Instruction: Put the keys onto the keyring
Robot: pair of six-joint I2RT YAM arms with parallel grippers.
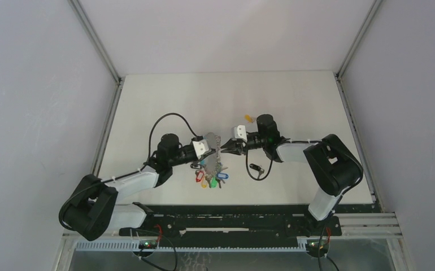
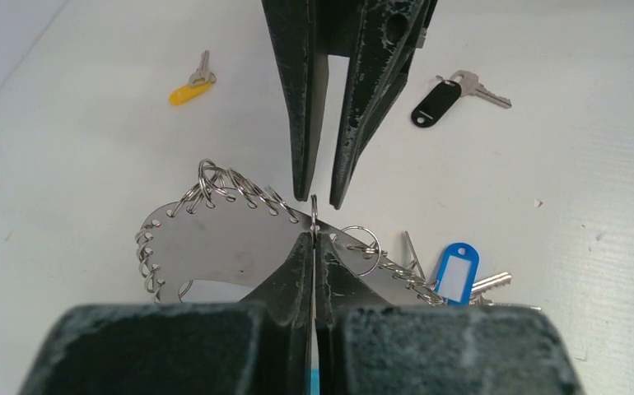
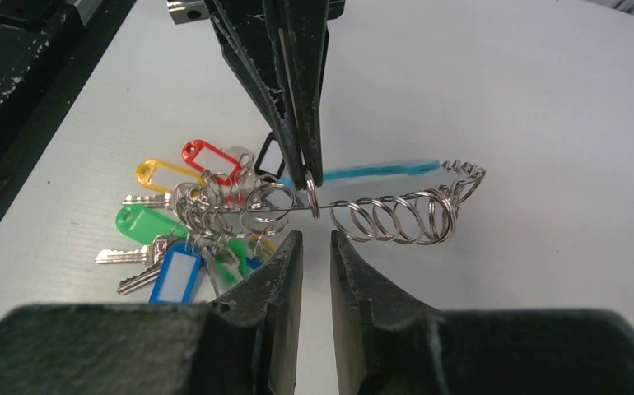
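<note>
- Left gripper (image 2: pixel 312 240): jaws pressed together with no gap, pinching the edge of the keyring (image 2: pixel 215 239) at one small split ring (image 2: pixel 314 212), which stands upright just past the fingertips.
- Right gripper (image 3: pixel 317 240): jaws a narrow slit apart and holding nothing. It faces the left gripper tip to tip, with its tips just short of that same split ring. I cannot tell whether they touch it.
- Keyring: a flat grey metal plate with a row of split rings threaded along its rim. In the right wrist view it is seen edge-on, with a light-blue strip (image 3: pixel 363 171) along it.
- Hanging from its near end is a bunch of keys with coloured tags: blue tag (image 2: pixel 457 271), red tag (image 3: pixel 211 156), yellow tag (image 3: pixel 162 173) and green tag (image 3: pixel 143 222). The bunch lies on the white table (image 2: pixel 91 181).
- The top view puts the keyring at mid-table, between the two wrists.
- Yellow-tagged key (image 2: pixel 190 87): loose and flat on the table, well apart from the keyring, beyond the right gripper.
- Black-tagged key (image 2: pixel 439 100): loose and flat on the table, on the other side of the right gripper, clear of the bunch.
</note>
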